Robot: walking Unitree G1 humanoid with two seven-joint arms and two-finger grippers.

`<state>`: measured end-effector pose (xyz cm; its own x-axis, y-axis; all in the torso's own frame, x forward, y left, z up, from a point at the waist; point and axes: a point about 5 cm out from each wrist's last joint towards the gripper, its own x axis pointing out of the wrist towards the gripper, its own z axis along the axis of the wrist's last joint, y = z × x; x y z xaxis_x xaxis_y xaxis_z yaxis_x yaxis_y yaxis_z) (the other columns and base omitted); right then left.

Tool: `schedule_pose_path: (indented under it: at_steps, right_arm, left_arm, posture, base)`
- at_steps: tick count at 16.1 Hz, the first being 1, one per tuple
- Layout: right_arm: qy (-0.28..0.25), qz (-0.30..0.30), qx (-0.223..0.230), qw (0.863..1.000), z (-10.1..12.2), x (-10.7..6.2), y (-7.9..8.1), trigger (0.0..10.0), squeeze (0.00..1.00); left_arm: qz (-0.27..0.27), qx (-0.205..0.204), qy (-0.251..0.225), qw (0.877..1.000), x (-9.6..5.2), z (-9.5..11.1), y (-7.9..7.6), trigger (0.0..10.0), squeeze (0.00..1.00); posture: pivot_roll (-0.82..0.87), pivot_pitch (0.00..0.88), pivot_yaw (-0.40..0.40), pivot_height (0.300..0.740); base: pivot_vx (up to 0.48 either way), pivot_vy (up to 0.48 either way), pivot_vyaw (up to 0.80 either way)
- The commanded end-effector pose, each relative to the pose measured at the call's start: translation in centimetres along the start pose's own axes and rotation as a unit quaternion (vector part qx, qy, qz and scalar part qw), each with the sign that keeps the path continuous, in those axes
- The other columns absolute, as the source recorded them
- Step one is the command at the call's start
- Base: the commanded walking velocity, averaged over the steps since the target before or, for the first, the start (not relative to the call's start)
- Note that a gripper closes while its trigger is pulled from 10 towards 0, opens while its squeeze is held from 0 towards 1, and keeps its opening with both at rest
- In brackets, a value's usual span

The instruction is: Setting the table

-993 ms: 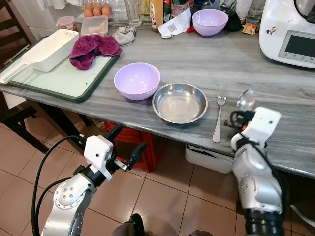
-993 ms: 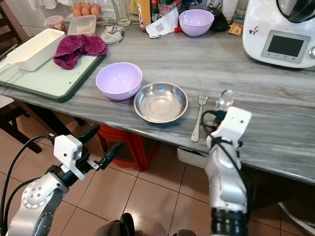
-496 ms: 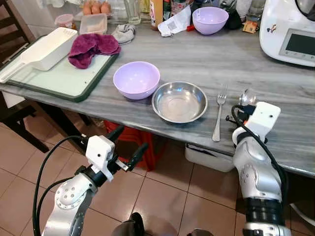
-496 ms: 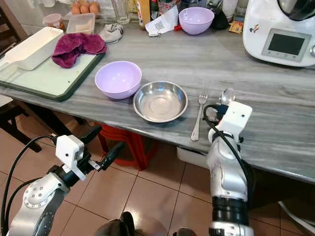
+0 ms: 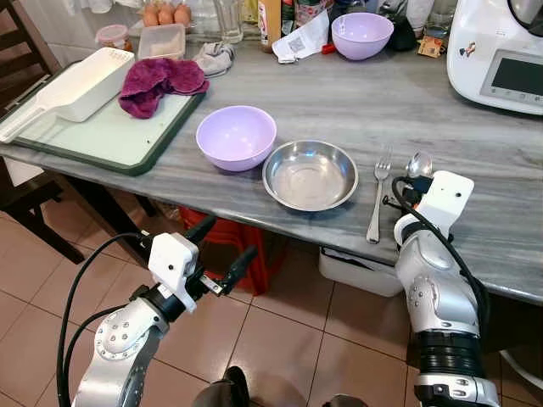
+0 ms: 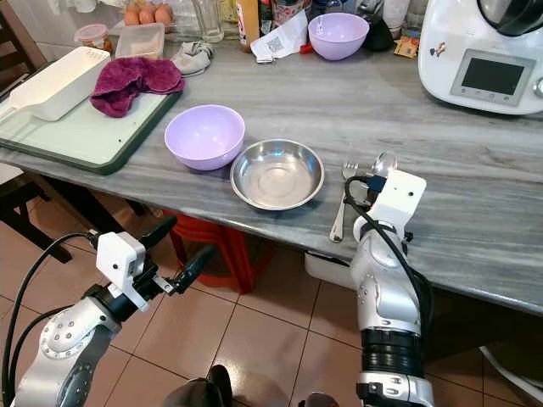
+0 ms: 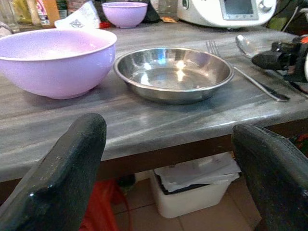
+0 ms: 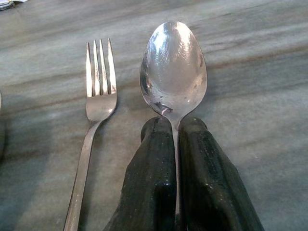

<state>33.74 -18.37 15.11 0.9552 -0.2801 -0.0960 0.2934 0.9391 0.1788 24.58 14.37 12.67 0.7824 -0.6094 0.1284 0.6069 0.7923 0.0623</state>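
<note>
At the table's near edge, my right gripper (image 8: 175,144) is clamped on the spoon (image 8: 173,70) by its handle, bowl pointing to twelve o'clock, parallel to the fork (image 8: 96,96) just beside it at nine; my left gripper (image 5: 222,248) is held spread in front of the table.

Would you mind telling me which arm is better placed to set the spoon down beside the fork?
The right. Its gripper is already shut on the spoon, just right of the fork on the table. The left gripper is held open in front of the table edge.
</note>
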Motion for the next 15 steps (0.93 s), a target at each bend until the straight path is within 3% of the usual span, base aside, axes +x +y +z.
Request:
schedule_pose_path:
  at_steps: [1, 4, 5, 6, 11, 14, 15]
  right_arm:
    - [0.023, -0.005, 0.000, 1.000, -0.97, 0.01, -0.15, 10.0, 0.00]
    - [0.034, -0.010, 0.002, 0.999, -1.31, 0.08, -0.41, 10.0, 0.00]
    - [0.036, -0.010, 0.001, 0.999, -1.40, 0.09, -0.48, 10.0, 0.12]
    - [0.039, -0.008, 0.001, 0.999, -1.51, 0.07, -0.49, 10.0, 0.60]
    - [0.043, -0.007, -0.003, 0.999, -1.67, 0.15, -0.56, 10.0, 0.63]
    - [0.043, -0.006, -0.005, 0.999, -1.67, 0.23, -0.66, 10.0, 0.81]
    - [0.036, -0.006, -0.006, 0.999, -1.40, 0.28, -0.72, 10.0, 1.00]
  left_arm:
    - [-0.012, 0.000, -0.002, 1.000, -0.08, 0.30, -0.23, 10.0, 0.00]
    - [-0.018, 0.001, -0.005, 1.000, -0.02, 0.52, -0.29, 10.0, 0.00]
    - [-0.020, -0.001, -0.004, 1.000, 0.01, 0.53, -0.35, 10.0, 0.00]
    - [-0.021, -0.003, -0.005, 1.000, 0.05, 0.58, -0.43, 10.0, 0.00]
    - [-0.018, -0.005, -0.002, 1.000, 0.06, 0.45, -0.53, 10.0, 0.00]
    - [-0.015, -0.006, -0.001, 1.000, 0.05, 0.36, -0.47, 10.0, 0.00]
    - [-0.012, -0.006, 0.000, 1.000, 0.02, 0.33, -0.37, 10.0, 0.00]
  posture:
    - [-0.14, 0.212, 0.063, 0.740]
    - [-0.14, 0.212, 0.063, 0.740]
    - [-0.15, 0.212, 0.064, 0.740]
    - [-0.15, 0.212, 0.062, 0.740]
    - [-0.15, 0.211, 0.060, 0.740]
    - [-0.15, 0.210, 0.057, 0.740]
    - [-0.15, 0.210, 0.057, 0.740]
  base:
    - [0.000, 0.000, 0.00]
    - [0.000, 0.000, 0.00]
    - [0.000, 0.000, 0.00]
    - [0.000, 0.000, 0.00]
    - [0.000, 0.000, 0.00]
    - [0.000, 0.000, 0.00]
    - [0.000, 0.000, 0.00]
